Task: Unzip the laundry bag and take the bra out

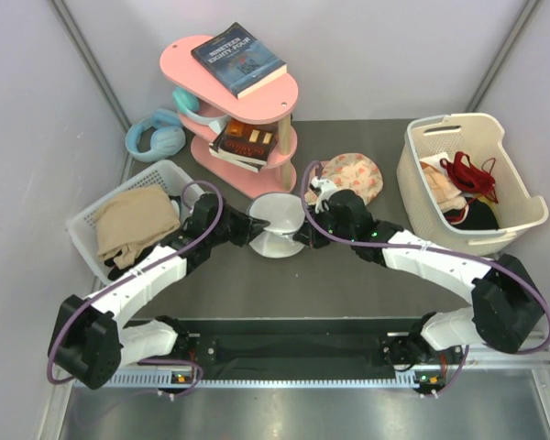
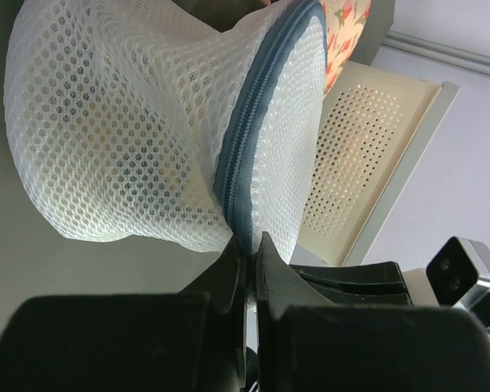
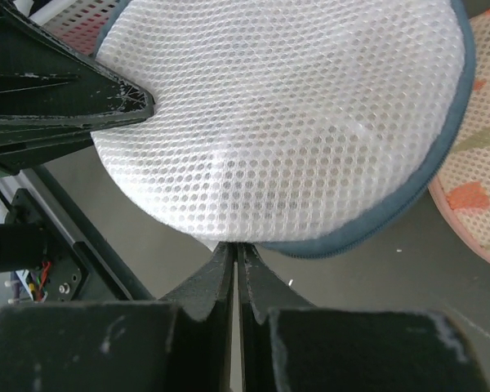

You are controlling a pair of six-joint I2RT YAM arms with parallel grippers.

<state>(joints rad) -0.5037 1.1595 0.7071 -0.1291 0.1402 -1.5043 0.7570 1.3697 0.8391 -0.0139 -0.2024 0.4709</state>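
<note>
Dark grey table [image 1: 348, 284] between pale walls, seen from above, with both of my arms reaching in to meet at the laundry bag [image 1: 277, 225], a round white mesh drum at the middle of the table. My left gripper [image 2: 249, 249] has its fingers pressed together on the bag's rim, where the grey-blue zip [image 2: 253, 122] runs down between them. My right gripper [image 3: 237, 249] is also closed tight, its tips meeting at the opposite rim. Whether they have caught the zip pull, a fold of mesh or nothing at all, I cannot tell. I judge this to be the start of the unzipping step: the zip looks closed along every stretch I can see. The next move calls for one hand to anchor the rim while the other draws the pull around the curve, so I first need to be sure the pull is really in my grasp. The pull itself is not visible in any view. The bra is hidden inside, and only a faint yellowish tint shows through the mesh. A peach floral fabric piece [image 1: 353, 174] lies just behind the bag, and a cream basket [image 1: 422, 183] at the right holds a red garment [image 1: 467, 172], partly hidden.
</note>
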